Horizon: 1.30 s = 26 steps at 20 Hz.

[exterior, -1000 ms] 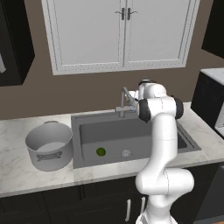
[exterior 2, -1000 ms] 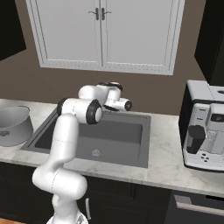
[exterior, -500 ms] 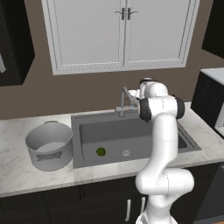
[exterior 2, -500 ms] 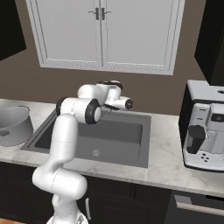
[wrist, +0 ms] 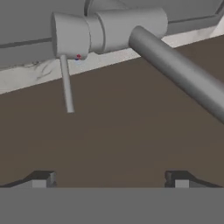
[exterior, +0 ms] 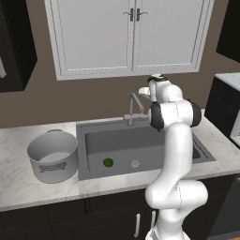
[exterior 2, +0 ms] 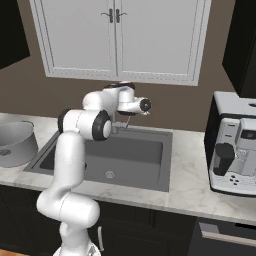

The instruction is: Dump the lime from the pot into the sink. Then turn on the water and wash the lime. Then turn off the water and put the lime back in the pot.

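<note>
Even, soft rendered light, faint shadows, no glare, hand view slightly blurred

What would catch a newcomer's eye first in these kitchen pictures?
The white arm reaching over the sink, its open gripper up at the faucet by the back wall. Next, the green lime on the dark basin floor beside the drain, and the big grey pot on the marble left of the sink.

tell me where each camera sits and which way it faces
Left base view: behind the arm's left, looking forward and down at the sink, lime, pot; arm rises lower right.
Right base view: behind its right, same sink and faucet; arm lower left.
Hand view: on the hand, facing the faucet; open end effector at the bottom.
</note>
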### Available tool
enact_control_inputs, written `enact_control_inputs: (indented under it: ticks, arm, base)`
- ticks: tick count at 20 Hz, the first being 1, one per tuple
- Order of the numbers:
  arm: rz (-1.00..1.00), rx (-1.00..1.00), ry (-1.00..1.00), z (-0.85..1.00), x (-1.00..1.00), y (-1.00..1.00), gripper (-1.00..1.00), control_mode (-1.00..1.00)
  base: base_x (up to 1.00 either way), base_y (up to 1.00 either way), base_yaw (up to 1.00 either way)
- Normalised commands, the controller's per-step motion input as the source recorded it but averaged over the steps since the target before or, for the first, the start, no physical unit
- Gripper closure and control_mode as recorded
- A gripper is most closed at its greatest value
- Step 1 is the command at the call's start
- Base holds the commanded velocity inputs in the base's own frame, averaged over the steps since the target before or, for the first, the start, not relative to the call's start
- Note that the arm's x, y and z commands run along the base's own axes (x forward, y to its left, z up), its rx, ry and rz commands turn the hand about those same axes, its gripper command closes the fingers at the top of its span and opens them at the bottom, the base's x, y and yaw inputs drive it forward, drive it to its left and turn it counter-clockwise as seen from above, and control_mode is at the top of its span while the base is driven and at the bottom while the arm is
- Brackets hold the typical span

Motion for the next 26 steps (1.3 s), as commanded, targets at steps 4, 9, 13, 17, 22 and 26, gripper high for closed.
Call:
enact_control_inputs:
  ticks: [4,9,13,17,22,26]
  arm:
    - [-0.07,-0.15,0.00,0.69,-0.16,-0.43,-1.00,-1.00]
    - [-0.04,-0.09,0.00,0.60,-0.95,-0.19,-1.00,-1.00]
    - [-0.04,-0.06,0.00,0.45,-1.00,0.00,-1.00,-1.00]
    - [-0.03,-0.09,0.00,0.58,-1.00,0.01,-1.00,-1.00]
    - [-0.07,-0.15,0.00,0.77,-1.00,0.00,-1.00,-1.00]
    - [-0.09,-0.18,0.08,0.68,-1.00,0.00,-1.00,-1.00]
  base:
    - [0.00,0.00,0.00]
    - [0.00,0.00,0.00]
    - [0.00,0.00,0.00]
    - [0.00,0.00,0.00]
    - [0.00,0.00,0.00]
    - [0.00,0.00,0.00]
